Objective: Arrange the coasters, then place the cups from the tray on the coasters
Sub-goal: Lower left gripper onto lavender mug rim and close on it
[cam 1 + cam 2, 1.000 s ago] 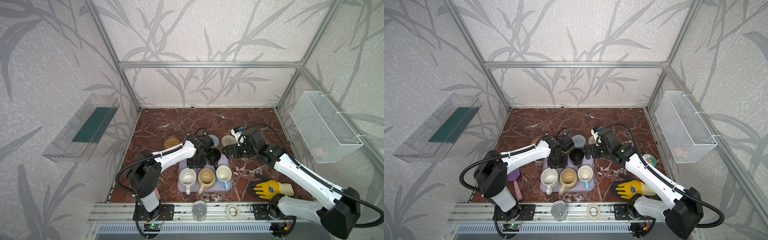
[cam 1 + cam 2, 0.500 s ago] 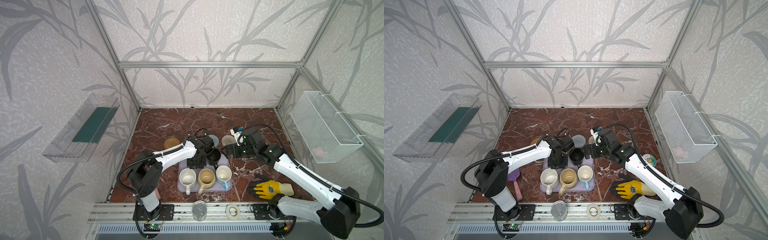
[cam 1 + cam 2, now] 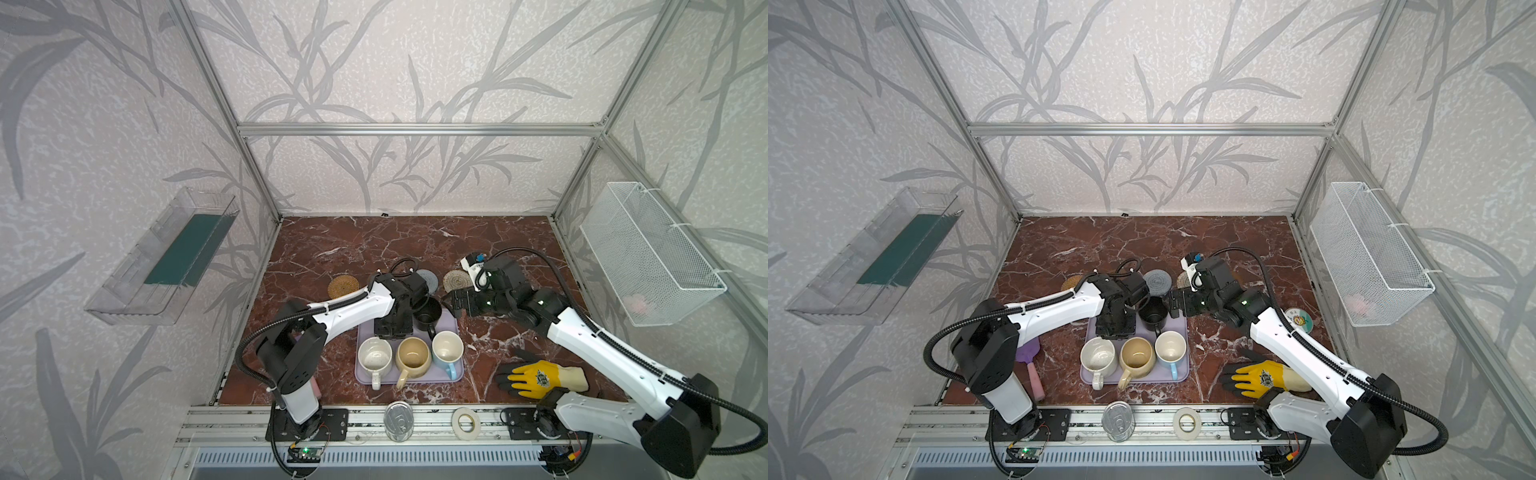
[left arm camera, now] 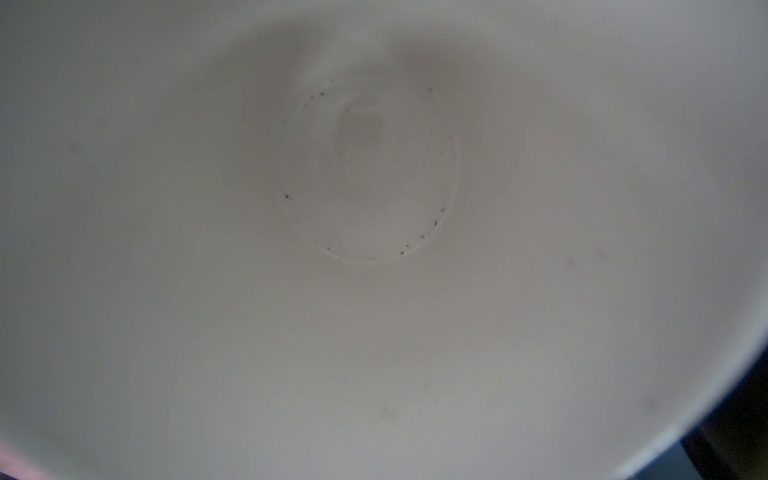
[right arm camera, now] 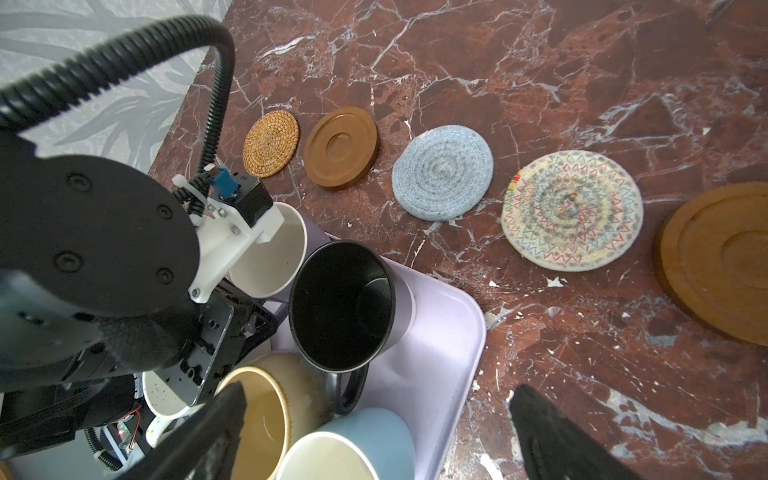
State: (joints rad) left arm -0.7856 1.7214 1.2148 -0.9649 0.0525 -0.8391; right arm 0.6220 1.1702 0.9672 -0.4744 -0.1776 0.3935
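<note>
Five coasters lie in a row behind the tray: rattan (image 5: 271, 143), wooden (image 5: 340, 147), grey-blue (image 5: 443, 172), cream (image 5: 572, 210) and a second wooden one (image 5: 719, 262). On the lavender tray (image 3: 361, 378) stand the black cup (image 3: 428, 314), the speckled white cup (image 3: 375, 357), the beige cup (image 3: 412, 354) and the light blue cup (image 3: 447, 349). My left gripper (image 3: 392, 326) is down on the lavender cup (image 5: 274, 253), whose white inside (image 4: 374, 174) fills the left wrist view. Its fingers are hidden. My right gripper (image 5: 374, 440) hangs open beside the black cup, holding nothing.
A yellow glove on a dummy hand (image 3: 536, 376) lies front right. A silver can (image 3: 398, 420) and a tape roll (image 3: 465, 423) sit on the front rail. A purple scoop (image 3: 1027, 353) lies front left, a round tin (image 3: 1299, 320) at the right. A wire basket (image 3: 648, 257) hangs on the right wall.
My right gripper has stayed in place beside the black cup, still open. The left arm has stayed in place over the lavender cup.
</note>
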